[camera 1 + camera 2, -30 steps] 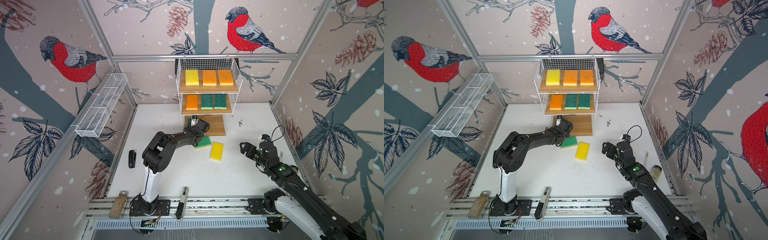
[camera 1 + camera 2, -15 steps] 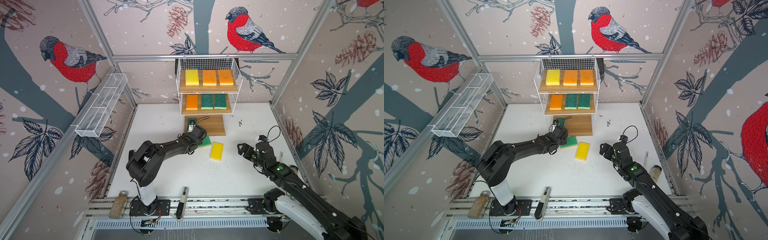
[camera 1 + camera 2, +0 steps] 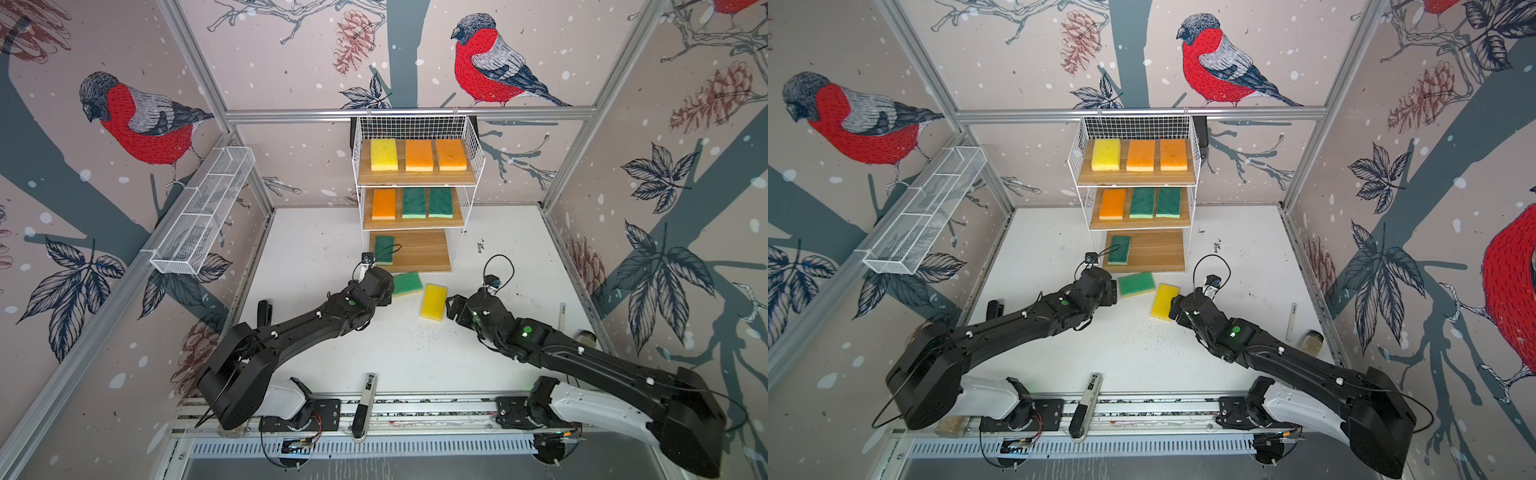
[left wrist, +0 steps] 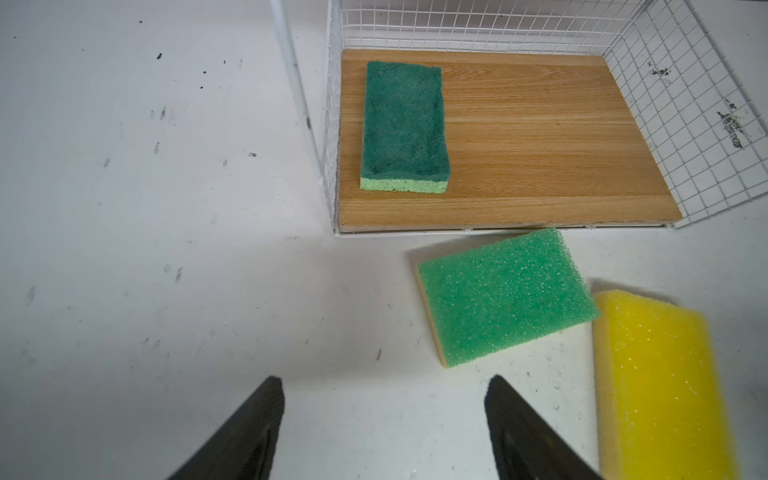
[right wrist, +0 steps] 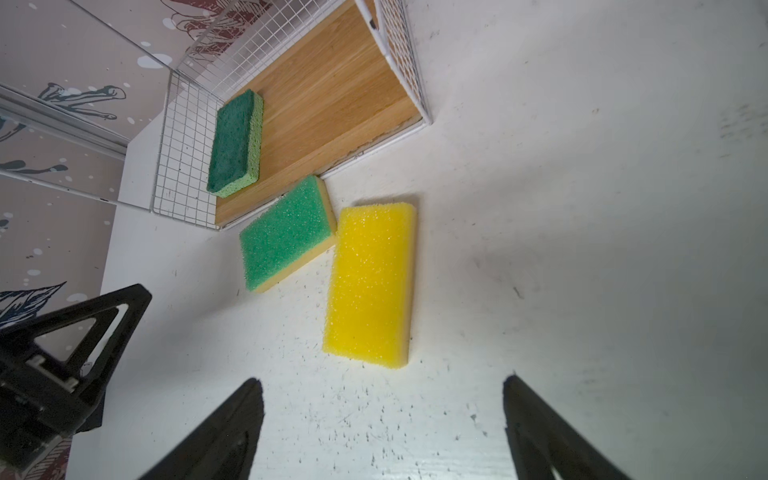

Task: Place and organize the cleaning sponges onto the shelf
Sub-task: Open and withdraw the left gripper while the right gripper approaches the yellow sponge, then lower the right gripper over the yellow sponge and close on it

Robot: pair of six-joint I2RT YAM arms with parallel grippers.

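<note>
The shelf stands at the back middle. Its top board holds a yellow sponge and two orange ones. On the middle board lie an orange and two dark green sponges. The bottom board carries one dark green sponge at its left end. On the table in front lie a light green sponge and a yellow sponge, corners touching. My left gripper is open, just short of the light green sponge. My right gripper is open, just short of the yellow sponge. Both are empty.
A long white mesh basket hangs on the left wall. A black object lies at the table's left edge. A thin stick and a small jar are at the right edge. A marker-like tool rests on the front rail.
My left gripper has drawn back from the bottom board toward the front, uncovering the dark green sponge there. My right gripper has moved left, closer to the yellow sponge.
</note>
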